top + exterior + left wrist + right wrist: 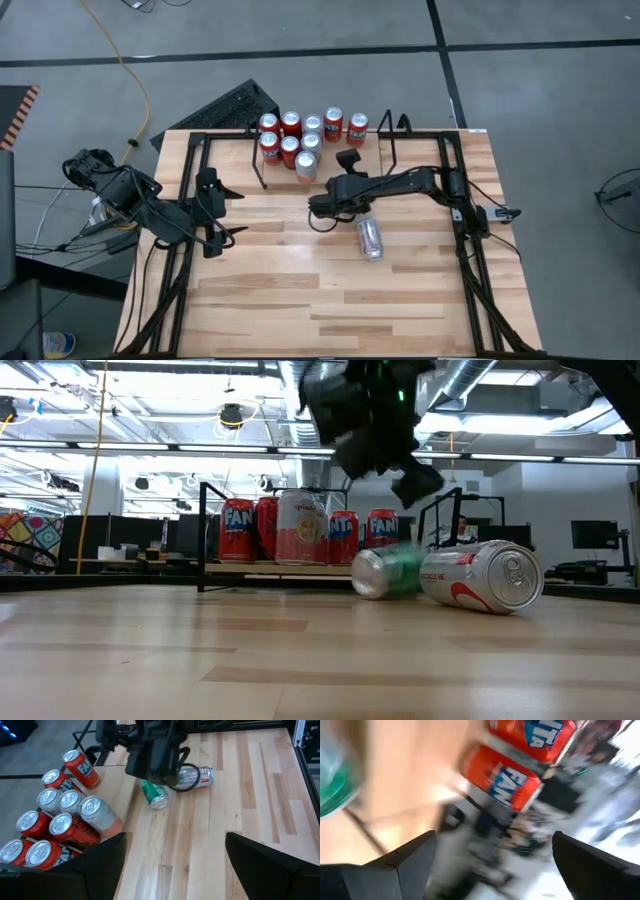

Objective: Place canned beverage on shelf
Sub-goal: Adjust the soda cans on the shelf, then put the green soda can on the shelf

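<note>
The shelf (262, 165), a low black rod rack at the table's far edge, holds several upright red and silver cans (300, 140). A green can (155, 795) lies on its side on the table in front of it. The arm hides it in the high view. A silver can (370, 238) lies on its side beside it, nearer the right. My right gripper (385, 455) hangs open above the green can, clear of both cans. My left gripper (228, 210) waits open at the table's left.
Black rails (470, 250) run along the table's left and right sides. A black computer case lies on the floor beyond the far left corner. Bare wood (300, 300) stretches from the two lying cans to the near edge.
</note>
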`<state>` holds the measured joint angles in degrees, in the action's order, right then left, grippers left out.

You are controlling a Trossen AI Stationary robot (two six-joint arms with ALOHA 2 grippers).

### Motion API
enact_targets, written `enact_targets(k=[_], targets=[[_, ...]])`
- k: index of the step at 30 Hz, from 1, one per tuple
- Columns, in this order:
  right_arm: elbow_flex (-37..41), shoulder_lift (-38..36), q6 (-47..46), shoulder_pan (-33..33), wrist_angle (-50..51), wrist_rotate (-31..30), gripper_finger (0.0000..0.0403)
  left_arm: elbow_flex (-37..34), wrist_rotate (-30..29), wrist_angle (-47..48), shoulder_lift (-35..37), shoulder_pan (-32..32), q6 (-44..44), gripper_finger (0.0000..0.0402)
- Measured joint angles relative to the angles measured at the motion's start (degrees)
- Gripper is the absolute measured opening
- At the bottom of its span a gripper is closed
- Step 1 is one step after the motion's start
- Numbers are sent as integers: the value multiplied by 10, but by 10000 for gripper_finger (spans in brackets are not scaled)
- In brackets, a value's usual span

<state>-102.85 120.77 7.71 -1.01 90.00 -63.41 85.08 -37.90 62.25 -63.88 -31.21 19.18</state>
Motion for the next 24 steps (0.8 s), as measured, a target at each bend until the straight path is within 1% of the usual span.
enact_targets(k=[2, 3, 5, 7, 8, 13, 16, 17, 19, 24], targets=[[-31, 0, -92, 7, 0, 54, 384, 0, 0, 0, 0, 0, 1, 325], [-47, 0, -143, 10, 0, 93, 384, 0, 0, 0, 0, 0, 2, 325], [-77, 0, -229, 10, -3, 196, 384, 0, 0, 0, 0, -1, 6, 325], [-95, -6, -259, 11, -13, 280, 384, 0, 0, 0, 0, -7, 8, 325], [-95, -10, -252, 13, -20, 308, 384, 0, 0, 0, 0, -10, 7, 325], [-78, -12, -109, 31, -52, 396, 384, 0, 0, 1, 0, -30, 12, 325], [-29, -23, -77, 37, -102, 471, 384, 0, -2, 5, 0, -50, 15, 325], [-4, -34, -76, 37, -121, 485, 384, 0, -5, 8, 0, -58, 15, 325], [52, -57, -77, 37, -160, 486, 384, 0, -19, 19, 0, -73, 16, 325], [203, -145, -76, 35, -272, 485, 384, 0, -56, 32, 0, -98, 16, 325]])
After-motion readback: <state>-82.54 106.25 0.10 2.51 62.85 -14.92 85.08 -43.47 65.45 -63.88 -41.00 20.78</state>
